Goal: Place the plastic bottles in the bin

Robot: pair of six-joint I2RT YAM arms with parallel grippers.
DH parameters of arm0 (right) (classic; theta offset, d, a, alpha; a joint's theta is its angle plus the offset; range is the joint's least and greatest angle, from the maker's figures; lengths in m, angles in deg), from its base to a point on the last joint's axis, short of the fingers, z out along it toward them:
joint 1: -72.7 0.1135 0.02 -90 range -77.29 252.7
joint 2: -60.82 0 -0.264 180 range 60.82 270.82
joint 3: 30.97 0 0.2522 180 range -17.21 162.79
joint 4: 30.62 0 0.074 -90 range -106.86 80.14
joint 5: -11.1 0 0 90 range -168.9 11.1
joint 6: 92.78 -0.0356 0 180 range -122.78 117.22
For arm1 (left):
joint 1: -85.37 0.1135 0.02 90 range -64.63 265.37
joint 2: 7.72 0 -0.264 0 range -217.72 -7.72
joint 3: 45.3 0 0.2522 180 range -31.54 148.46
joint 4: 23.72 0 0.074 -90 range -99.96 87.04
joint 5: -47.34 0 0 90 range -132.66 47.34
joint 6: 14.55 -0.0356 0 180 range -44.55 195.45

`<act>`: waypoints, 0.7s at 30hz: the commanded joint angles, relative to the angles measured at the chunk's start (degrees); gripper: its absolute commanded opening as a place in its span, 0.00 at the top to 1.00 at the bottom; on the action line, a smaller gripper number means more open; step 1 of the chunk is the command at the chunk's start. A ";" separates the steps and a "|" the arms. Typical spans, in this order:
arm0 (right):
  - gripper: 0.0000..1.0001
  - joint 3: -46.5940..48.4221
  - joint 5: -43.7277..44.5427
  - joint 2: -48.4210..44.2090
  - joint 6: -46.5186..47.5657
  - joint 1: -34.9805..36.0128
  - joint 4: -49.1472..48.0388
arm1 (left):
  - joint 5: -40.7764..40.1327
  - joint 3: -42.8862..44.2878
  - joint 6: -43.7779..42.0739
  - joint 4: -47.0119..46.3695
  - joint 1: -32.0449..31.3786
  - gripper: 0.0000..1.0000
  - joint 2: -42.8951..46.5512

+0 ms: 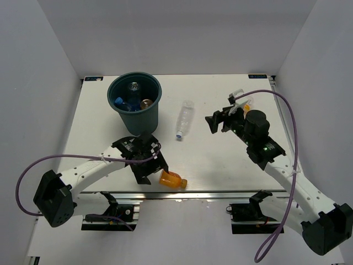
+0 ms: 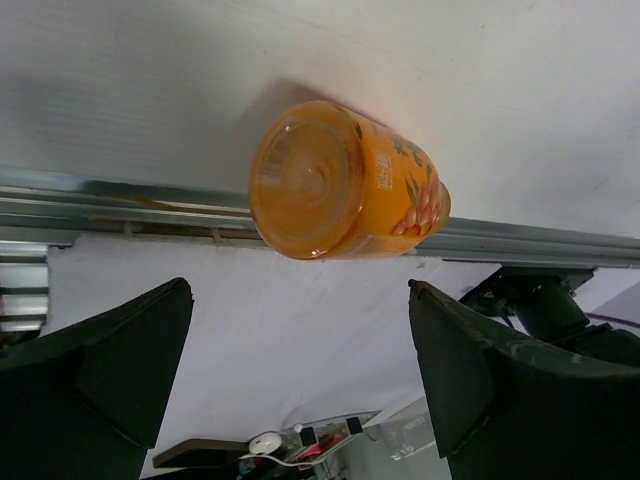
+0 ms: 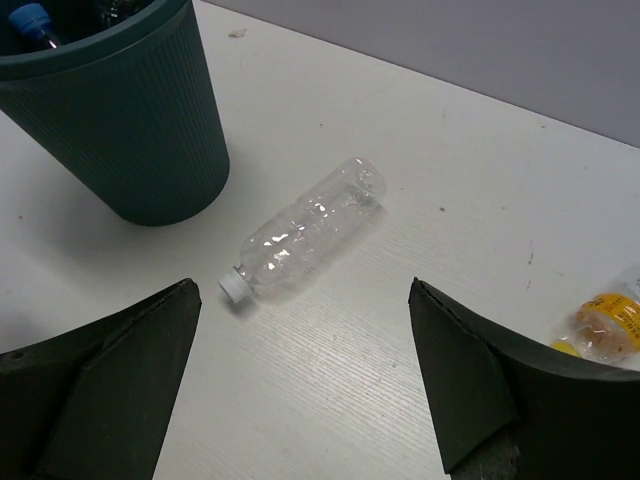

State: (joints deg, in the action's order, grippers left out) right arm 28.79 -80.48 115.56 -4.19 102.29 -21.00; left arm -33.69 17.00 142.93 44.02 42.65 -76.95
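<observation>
The dark teal bin (image 1: 134, 113) stands at the back left with bottles inside, one blue-capped (image 1: 119, 101). A plain clear bottle (image 1: 185, 118) lies on its side right of the bin; it also shows in the right wrist view (image 3: 305, 238) beside the bin (image 3: 130, 130). An orange bottle (image 1: 172, 180) lies at the table's front edge; in the left wrist view (image 2: 345, 180) it is just ahead of the fingers. A small bottle with a yellow-orange cap (image 1: 244, 102) lies at the right (image 3: 610, 325). My left gripper (image 1: 153, 171) (image 2: 298, 290) is open and empty. My right gripper (image 1: 219, 113) (image 3: 300, 285) is open and empty.
The metal rail of the table's front edge (image 2: 560, 245) runs right under the orange bottle. White walls (image 1: 44, 61) enclose the table on three sides. Purple cables (image 1: 289, 118) loop from both arms.
</observation>
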 commanded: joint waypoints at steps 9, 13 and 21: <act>0.11 -2.75 5.97 -4.29 -1.31 -0.40 -2.54 | -11.78 11.22 12.92 7.44 -6.93 0.02 -12.23; 0.11 -3.63 7.47 -5.96 -0.97 -0.49 -2.71 | -10.82 9.22 15.92 5.18 -7.82 0.02 -14.52; 0.11 -5.39 12.57 -10.44 -0.26 -0.49 -3.50 | -10.82 14.39 17.94 10.71 -11.68 0.02 -20.94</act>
State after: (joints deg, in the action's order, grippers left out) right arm 24.00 -71.13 106.86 -4.96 101.96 -21.48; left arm -43.13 28.36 158.78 51.69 32.71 -97.04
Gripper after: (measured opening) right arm 0.895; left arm 0.983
